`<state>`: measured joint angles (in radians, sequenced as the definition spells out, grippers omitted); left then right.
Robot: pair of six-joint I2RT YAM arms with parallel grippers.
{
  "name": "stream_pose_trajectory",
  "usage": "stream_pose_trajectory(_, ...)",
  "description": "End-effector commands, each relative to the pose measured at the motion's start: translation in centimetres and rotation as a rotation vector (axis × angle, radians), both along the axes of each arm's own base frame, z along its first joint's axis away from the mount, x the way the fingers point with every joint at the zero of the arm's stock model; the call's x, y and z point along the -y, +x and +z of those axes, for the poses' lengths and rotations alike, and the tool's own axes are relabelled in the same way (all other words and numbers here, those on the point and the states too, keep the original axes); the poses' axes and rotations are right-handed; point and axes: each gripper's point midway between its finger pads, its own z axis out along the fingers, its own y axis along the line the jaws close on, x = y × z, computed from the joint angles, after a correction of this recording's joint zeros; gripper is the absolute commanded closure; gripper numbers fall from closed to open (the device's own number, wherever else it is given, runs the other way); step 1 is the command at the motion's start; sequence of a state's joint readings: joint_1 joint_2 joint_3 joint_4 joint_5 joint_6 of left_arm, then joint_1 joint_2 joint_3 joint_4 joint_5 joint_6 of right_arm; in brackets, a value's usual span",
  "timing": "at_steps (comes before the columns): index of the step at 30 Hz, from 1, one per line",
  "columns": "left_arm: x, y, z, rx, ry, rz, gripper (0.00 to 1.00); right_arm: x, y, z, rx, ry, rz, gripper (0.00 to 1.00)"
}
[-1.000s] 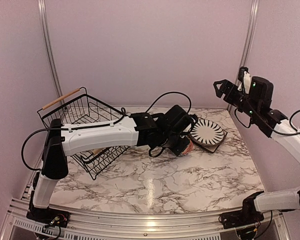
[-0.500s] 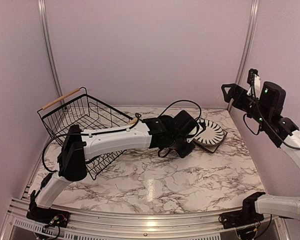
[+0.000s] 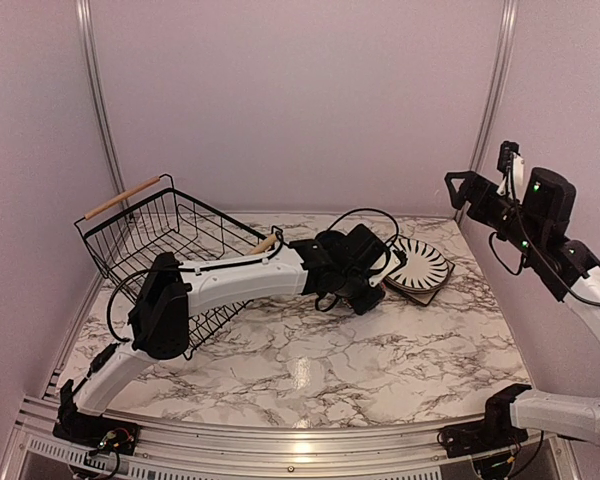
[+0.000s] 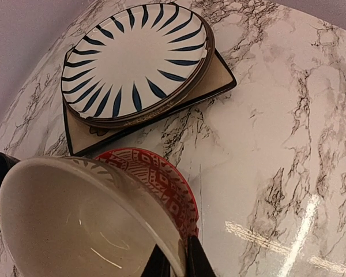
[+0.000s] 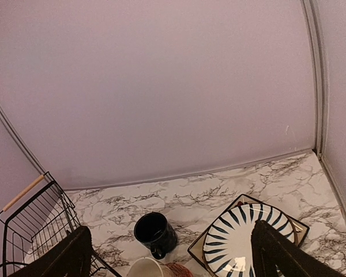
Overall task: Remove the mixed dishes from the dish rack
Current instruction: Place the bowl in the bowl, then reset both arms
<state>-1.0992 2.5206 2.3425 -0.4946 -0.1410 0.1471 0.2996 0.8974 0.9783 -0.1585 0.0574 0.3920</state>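
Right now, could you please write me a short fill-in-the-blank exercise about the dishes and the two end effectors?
1. The round black-and-white striped plate lies ____ the dark square plate.
2. The left end effector is ____ on the rim of the plain cream bowl.
3. The right end effector, high above the marble table, is ____ and holds nothing.
4. The dark navy mug stands ____ (inside or outside) the black wire dish rack.
Missing words: on; shut; open; outside.
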Motion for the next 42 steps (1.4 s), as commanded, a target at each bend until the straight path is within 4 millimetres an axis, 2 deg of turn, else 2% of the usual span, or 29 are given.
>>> stream_pose_trajectory(1, 1.4, 1.6, 2.7, 0.068, -0.090, -0.012, 1.00, 0.1, -0.2, -0.3, -0.010, 0.004, 0.003, 0.08)
stream_pose_trajectory(10, 2.0, 1.4, 1.3, 0.032, -0.099, -0.045, 0.99, -0.3, 0.1, -0.8, -0.017, 0.020, 0.018, 0.08)
stream_pose_trajectory(15, 1.9, 1.4, 1.3, 0.032, -0.096, -0.042, 0.94, -0.4, 0.3, -1.0, -0.022, 0.021, 0.023, 0.08)
stream_pose_trajectory(22, 1.8, 1.5, 3.1, 0.046, -0.119, -0.031, 0.77, -0.5, 0.2, -0.3, -0.009, 0.022, 0.024, 0.08)
stream_pose_trajectory(26, 1.5, 1.7, 4.3, 0.067, -0.125, -0.022, 0.73, -0.3, 0.1, 0.1, 0.000, 0.021, 0.020, 0.08)
stream_pose_trajectory(28, 1.1, 1.8, 5.8, 0.085, -0.133, -0.006, 0.69, -0.3, 0.1, 0.2, 0.001, 0.019, 0.019, 0.08)
stream_pose_trajectory(29, 0.9, 1.8, 6.7, 0.089, -0.139, -0.002, 0.64, -0.3, 0.0, 0.3, 0.001, 0.018, 0.019, 0.08)
stream_pose_trajectory(32, 0.0, 1.3, 10.4, 0.097, -0.177, 0.008, 0.56, -0.3, 0.0, 0.6, 0.007, 0.014, 0.017, 0.08)
stream_pose_trajectory(34, -1.1, 0.8, 12.6, 0.097, -0.201, 0.020, 0.47, -0.2, 0.1, 0.8, 0.010, 0.006, 0.014, 0.08)
stream_pose_trajectory(37, -3.4, 0.7, 16.3, 0.110, -0.251, 0.080, 0.32, 0.1, 0.2, 1.2, 0.008, -0.021, -0.004, 0.06)
stream_pose_trajectory(39, -5.3, 0.9, 18.4, 0.103, -0.290, 0.124, 0.27, 0.5, 0.2, 1.6, 0.011, -0.043, -0.022, 0.06)
stream_pose_trajectory(40, -6.6, 0.9, 20.3, 0.106, -0.323, 0.146, 0.24, 0.6, 0.2, 1.9, 0.016, -0.058, -0.030, 0.06)
stream_pose_trajectory(42, -8.6, 1.2, 21.9, 0.103, -0.358, 0.189, 0.21, 0.8, 0.1, 2.6, 0.034, -0.077, -0.037, 0.05)
